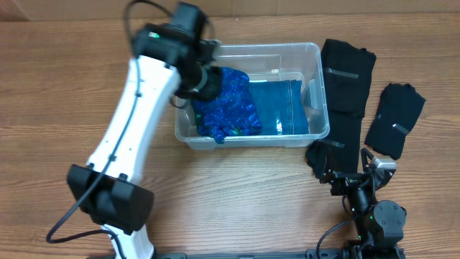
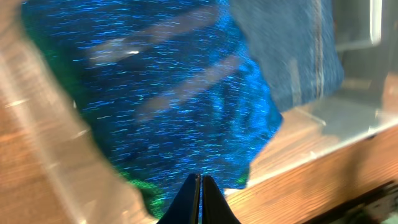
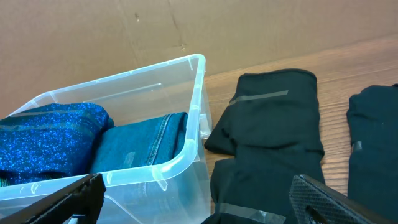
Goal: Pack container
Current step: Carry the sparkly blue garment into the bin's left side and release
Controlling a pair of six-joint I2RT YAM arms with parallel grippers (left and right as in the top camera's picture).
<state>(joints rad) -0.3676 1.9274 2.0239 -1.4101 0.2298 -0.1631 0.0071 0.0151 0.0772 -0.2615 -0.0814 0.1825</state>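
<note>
Toward the far edge of the table (image 1: 72, 108), about midway along it, sits the container (image 1: 310, 50). It holds a folded denim piece (image 1: 284, 108) on its right and a sparkly blue garment (image 1: 226, 101) heaped on its left. Left fingers (image 2: 199, 198) hang well above that heap, tips pressed together with nothing visible between them. The wrist view is blurred, so a pinched thread cannot be ruled out. If cloth is caught, lifting away would likely drag the garment over the near rim, where its green edge (image 1: 224, 133) bunches. A downward push at the left end could also skid or tip the light container. Right fingers (image 1: 353, 175), spread wide and empty near the right near corner, face black garments (image 1: 346, 79) lying on the table. The room left inside looks tight for them.
</note>
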